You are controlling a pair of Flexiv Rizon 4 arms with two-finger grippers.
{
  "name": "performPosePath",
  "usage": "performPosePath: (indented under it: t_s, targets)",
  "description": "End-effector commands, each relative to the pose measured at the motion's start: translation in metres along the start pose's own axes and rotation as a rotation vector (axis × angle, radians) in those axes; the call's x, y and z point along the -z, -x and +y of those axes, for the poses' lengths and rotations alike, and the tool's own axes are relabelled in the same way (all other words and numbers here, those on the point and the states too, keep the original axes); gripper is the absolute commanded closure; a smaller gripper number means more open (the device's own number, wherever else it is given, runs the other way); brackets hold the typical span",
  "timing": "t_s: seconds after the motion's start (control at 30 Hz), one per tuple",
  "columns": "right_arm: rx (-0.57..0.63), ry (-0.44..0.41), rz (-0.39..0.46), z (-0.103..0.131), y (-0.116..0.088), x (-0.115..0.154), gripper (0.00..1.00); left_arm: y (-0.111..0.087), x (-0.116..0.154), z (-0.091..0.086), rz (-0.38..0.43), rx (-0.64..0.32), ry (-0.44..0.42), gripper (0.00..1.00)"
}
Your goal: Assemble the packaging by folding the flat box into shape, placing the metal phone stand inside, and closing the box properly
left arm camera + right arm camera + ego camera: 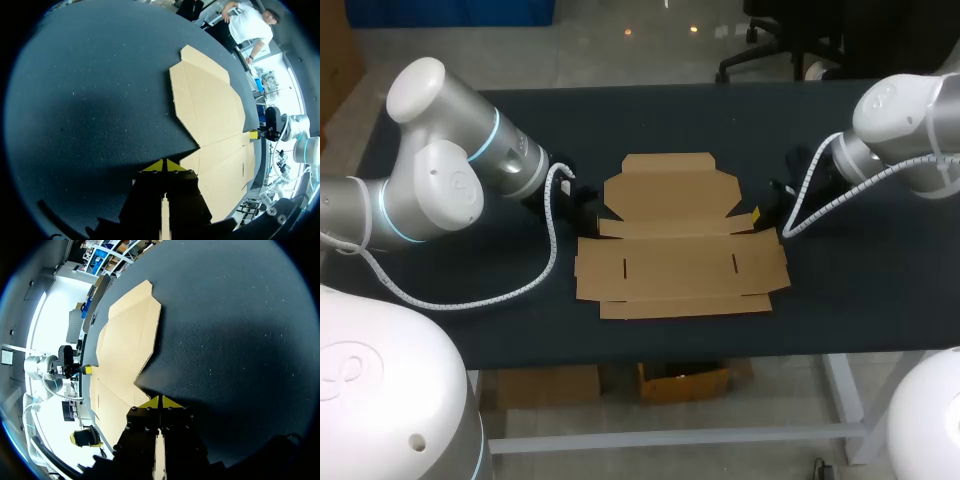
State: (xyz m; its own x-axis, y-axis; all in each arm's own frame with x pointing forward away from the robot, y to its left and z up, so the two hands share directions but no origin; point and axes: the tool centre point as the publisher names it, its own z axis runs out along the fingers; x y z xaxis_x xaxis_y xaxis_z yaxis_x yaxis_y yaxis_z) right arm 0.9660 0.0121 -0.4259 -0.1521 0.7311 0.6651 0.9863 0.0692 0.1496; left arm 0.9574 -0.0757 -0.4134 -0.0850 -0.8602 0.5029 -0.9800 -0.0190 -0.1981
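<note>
The flat cardboard box (680, 240) lies on the bench (860, 300). The left gripper (164, 164) sits at its nine o'clock and the right gripper (160, 401) at three, both pinched closed and empty.

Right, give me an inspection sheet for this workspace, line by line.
Surface: dark table, lightly speckled.
Job's things: flat cardboard box lying unfolded mid-table, flaps spread; metal phone stand not seen.
Clutter: nothing seen.
Grippers: left gripper shut, empty, beside the box's left edge; right gripper shut, empty, beside its right edge.
Cables: left coiled cable loops low over the table; right coiled cable hangs by the wrist.
Surroundings: nothing seen reaching over the table.
</note>
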Motion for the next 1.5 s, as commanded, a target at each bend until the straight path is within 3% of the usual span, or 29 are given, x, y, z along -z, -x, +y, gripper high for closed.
performPosePath:
  t_s: [0.03, 1.5]
  targets:
    - [0.001, 0.008, 0.002, -0.004, -0.001, 0.0, 1.0, -0.002, 0.0, 0.001, -0.011, 0.0, 0.0, 1.0]
    - [0.008, 0.033, -0.006, -0.006, -0.011, 0.002, 1.0, -0.014, 0.004, 0.002, -0.021, -0.04, -0.015, 1.0]
